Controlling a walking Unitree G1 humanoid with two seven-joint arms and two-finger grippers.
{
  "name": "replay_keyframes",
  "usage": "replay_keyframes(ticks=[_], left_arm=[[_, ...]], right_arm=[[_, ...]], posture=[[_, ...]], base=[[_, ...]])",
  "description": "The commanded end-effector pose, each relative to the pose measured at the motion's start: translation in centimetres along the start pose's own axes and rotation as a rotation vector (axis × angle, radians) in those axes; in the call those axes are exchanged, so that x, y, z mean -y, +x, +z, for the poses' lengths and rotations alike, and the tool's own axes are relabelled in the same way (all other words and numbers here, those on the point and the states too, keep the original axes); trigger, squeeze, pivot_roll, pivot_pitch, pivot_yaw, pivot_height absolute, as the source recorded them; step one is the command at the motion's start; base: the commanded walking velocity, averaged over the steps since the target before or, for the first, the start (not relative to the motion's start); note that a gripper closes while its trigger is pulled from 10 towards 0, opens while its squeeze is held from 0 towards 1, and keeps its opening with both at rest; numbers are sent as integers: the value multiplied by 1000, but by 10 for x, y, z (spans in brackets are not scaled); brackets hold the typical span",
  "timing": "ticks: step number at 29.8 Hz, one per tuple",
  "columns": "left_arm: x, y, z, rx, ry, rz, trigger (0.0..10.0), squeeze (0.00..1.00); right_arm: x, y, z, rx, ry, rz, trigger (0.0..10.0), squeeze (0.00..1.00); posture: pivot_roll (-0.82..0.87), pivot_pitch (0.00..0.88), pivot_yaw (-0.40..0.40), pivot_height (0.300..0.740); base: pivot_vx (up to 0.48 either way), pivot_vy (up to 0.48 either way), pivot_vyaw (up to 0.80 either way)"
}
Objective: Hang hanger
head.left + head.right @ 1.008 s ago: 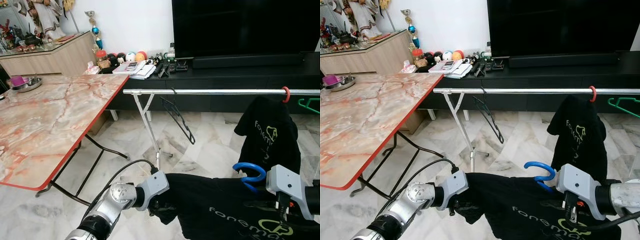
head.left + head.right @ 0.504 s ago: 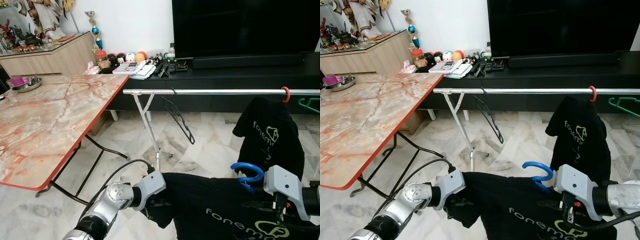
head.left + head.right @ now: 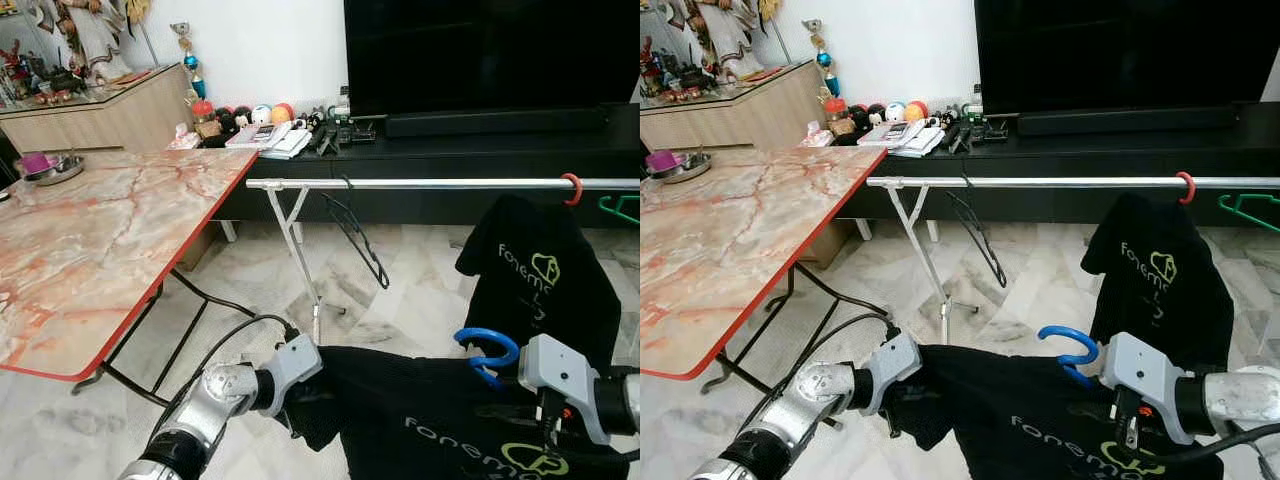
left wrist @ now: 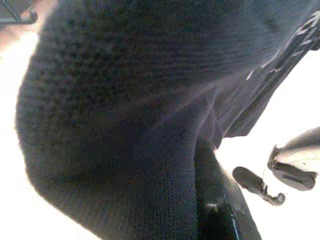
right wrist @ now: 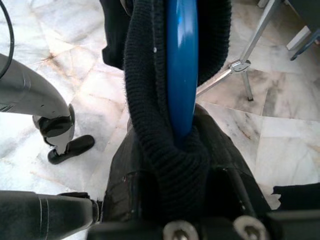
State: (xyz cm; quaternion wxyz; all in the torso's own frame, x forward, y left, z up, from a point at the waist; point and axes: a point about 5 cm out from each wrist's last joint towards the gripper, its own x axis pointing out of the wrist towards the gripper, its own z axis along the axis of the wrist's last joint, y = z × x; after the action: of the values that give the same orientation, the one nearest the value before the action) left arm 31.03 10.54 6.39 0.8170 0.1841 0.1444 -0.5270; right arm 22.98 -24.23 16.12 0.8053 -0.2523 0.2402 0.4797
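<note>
A blue hanger [image 3: 487, 350] carries a black T-shirt [image 3: 420, 425] low in front of me, well below the silver rail [image 3: 440, 184]. My right gripper [image 5: 181, 160] is shut on the blue hanger [image 5: 181, 65] at the shirt's collar. My left gripper [image 3: 300, 395] is shut on the shirt's sleeve, with its fingers buried in the dark cloth [image 4: 125, 115]. On the rail hang an empty black hanger [image 3: 358, 235], a second black T-shirt [image 3: 540, 275] on a red hook [image 3: 571, 187], and a green hanger [image 3: 622, 207].
A marble-topped folding table [image 3: 100, 230] with a red edge fills the left side. The rail's crossed metal legs [image 3: 300, 255] stand on the marble floor. Behind the rail run a black TV console [image 3: 480, 150] and a television.
Both arms and the held shirt have shifted slightly left. The black T-shirt hanging on the rail has turned a little more to face me.
</note>
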Motion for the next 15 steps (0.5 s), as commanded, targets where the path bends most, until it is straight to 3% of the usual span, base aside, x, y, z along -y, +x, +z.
replay_keyframes(ticks=[1, 11, 15], left_arm=[[-6, -12, -8, -20, -28, 32, 0, 0], [-19, -29, -12, -30, -49, 104, 0, 0], [-31, -39, -11, -21, -52, 200, 0, 0]], right_arm=[[2, 1, 7, 23, -36, -12, 10000, 0], [8, 0, 4, 11, -29, -72, 10000, 0], [14, -3, -22, -165, 1, -141, 10000, 0]], posture=[[-17, 0, 142, 740], [-3, 0, 139, 740], [-2, 0, 138, 740]], base=[[0, 0, 0], [0, 0, 0], [0, 0, 0]])
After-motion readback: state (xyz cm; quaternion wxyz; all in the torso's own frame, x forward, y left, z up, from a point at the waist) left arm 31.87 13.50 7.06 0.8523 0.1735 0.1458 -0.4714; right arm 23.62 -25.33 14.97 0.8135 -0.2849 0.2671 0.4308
